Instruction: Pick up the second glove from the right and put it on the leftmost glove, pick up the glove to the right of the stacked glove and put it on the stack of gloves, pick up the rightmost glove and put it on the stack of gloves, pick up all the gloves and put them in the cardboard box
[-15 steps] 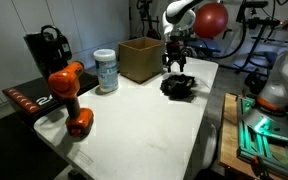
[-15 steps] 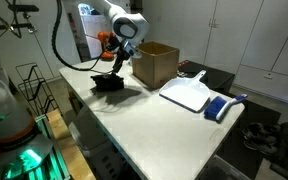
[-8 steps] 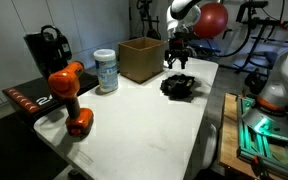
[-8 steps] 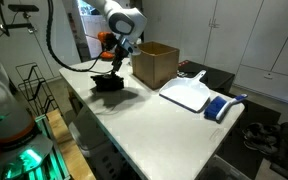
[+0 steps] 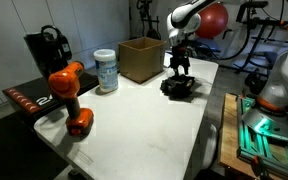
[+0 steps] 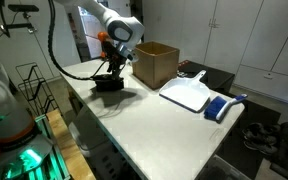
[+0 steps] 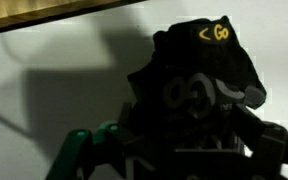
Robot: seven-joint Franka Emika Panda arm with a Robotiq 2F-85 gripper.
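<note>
My jaws rest on the stack of gloves (image 5: 179,89), four o'clock from the cardboard box (image 5: 140,58); they are open and grip nothing.

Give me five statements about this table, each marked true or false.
1. The stack of gloves lies on the table, outside the cardboard box. True.
2. The white canister stands inside the box. False: it stands on the table beside it.
3. The gripper is right over the stack. True.
4. The orange drill rests on the gloves. False: it stands apart, near the canister.
5. A glove bears yellow lettering in the wrist view. True.
</note>
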